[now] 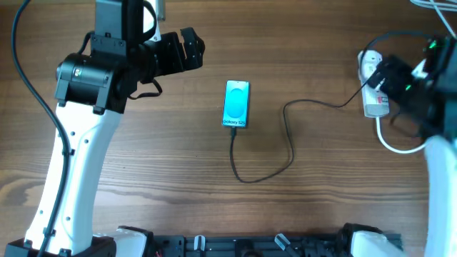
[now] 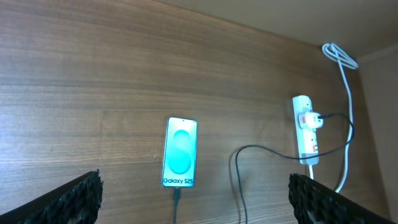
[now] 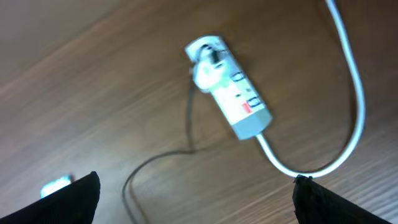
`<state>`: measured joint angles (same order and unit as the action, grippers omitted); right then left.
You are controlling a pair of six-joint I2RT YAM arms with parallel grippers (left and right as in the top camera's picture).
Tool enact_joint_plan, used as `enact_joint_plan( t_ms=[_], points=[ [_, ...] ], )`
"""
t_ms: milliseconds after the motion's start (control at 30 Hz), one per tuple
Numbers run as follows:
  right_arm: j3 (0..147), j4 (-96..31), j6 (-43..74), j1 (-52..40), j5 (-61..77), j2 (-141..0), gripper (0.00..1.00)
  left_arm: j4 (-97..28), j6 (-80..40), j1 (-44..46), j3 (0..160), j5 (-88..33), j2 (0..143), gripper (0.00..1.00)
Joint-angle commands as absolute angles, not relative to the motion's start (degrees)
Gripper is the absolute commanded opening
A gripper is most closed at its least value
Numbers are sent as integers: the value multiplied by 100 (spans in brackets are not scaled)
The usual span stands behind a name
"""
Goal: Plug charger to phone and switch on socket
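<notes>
The phone [image 1: 236,104] with a cyan screen lies mid-table; it also shows in the left wrist view [image 2: 180,152]. The thin black charger cable [image 1: 285,143] runs from its near end, where its tip sits in the phone, in a loop to a white plug on the socket [image 1: 373,100]. The socket also shows in the left wrist view [image 2: 304,129] and the right wrist view [image 3: 231,104]. My left gripper [image 1: 191,46] is open and empty, up and left of the phone. My right gripper [image 1: 385,75] is open, hovering over the socket.
The thick white cord [image 1: 400,146] curves from the socket's near end toward the right edge, and shows in the right wrist view [image 3: 348,112]. A loop of white cord lies at the far right corner [image 2: 339,55]. The table is bare brown wood.
</notes>
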<state>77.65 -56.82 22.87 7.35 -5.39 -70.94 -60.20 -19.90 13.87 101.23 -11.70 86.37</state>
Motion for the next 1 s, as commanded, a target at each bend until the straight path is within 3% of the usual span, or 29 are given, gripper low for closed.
enact_joint_plan(
  t_ms=[0, 200, 733, 833, 967],
  points=[
    [6901, -5441, 2139, 311, -867, -5970, 100, -6010, -2038, 1402, 10114, -1079, 8641, 100],
    [5599, -5129, 2112, 204, -248, -3940, 100, -6010, -2038, 1402, 10114, -1079, 8641, 100],
    [5575, -5610, 2080, 204, -12, -4246, 100, -6012, -2040, 1402, 10114, -1079, 8641, 100],
    [5406, -5242, 1184, 204, 659, -3927, 100, -6010, -2038, 1402, 10114, -1079, 8641, 100],
    [4416, -4303, 1164, 204, 659, -2888, 100, -6010, -2040, 1402, 10114, -1079, 8641, 100]
  ],
)
